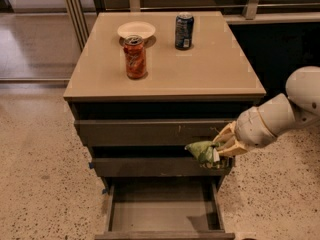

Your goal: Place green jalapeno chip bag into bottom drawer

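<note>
green jalapeno chip bag [201,151] pinched in gripper [216,153], above open bottom drawer [162,217].

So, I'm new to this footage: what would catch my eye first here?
The pale gripper, at the right front of the tan-topped cabinet, holds a crumpled green foil chip bag above the open grey-brown bottom drawer. An orange-red can, dark blue can and white bowl stand on top.

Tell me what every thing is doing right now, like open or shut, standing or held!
gripper: jaws shut on the green jalapeno chip bag
green jalapeno chip bag: held in the air above the bottom drawer
bottom drawer: pulled open
orange-red can: standing upright
dark blue can: standing upright
bowl: right way up
</note>
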Robot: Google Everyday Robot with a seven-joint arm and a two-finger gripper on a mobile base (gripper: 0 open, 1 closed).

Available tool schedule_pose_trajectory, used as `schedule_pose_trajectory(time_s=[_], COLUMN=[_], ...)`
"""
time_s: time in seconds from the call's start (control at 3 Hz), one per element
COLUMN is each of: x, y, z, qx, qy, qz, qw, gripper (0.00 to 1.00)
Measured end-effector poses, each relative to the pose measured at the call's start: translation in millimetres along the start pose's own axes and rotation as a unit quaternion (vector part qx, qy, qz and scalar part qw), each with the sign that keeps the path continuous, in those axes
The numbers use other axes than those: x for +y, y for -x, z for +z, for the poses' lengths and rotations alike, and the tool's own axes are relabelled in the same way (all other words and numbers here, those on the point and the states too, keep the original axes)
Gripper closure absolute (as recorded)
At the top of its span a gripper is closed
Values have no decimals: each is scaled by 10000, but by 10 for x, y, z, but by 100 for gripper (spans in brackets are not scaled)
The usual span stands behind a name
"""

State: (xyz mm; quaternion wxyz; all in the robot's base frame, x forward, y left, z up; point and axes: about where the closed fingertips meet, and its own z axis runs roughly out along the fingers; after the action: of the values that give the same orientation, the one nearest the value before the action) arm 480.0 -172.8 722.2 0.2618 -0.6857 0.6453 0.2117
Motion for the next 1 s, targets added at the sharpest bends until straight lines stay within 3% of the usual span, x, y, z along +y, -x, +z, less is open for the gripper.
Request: schedule_pose_trajectory(time_s=[0.33, 0.67, 1.0], x=[36, 36, 62], y=[-607, -607, -830], z=[570, 570, 850], qx=[-457, -457, -408], qy=[72, 72, 44], qz=[-164, -164, -291], qw=[9988, 9988, 9987], gripper=[100, 100, 100])
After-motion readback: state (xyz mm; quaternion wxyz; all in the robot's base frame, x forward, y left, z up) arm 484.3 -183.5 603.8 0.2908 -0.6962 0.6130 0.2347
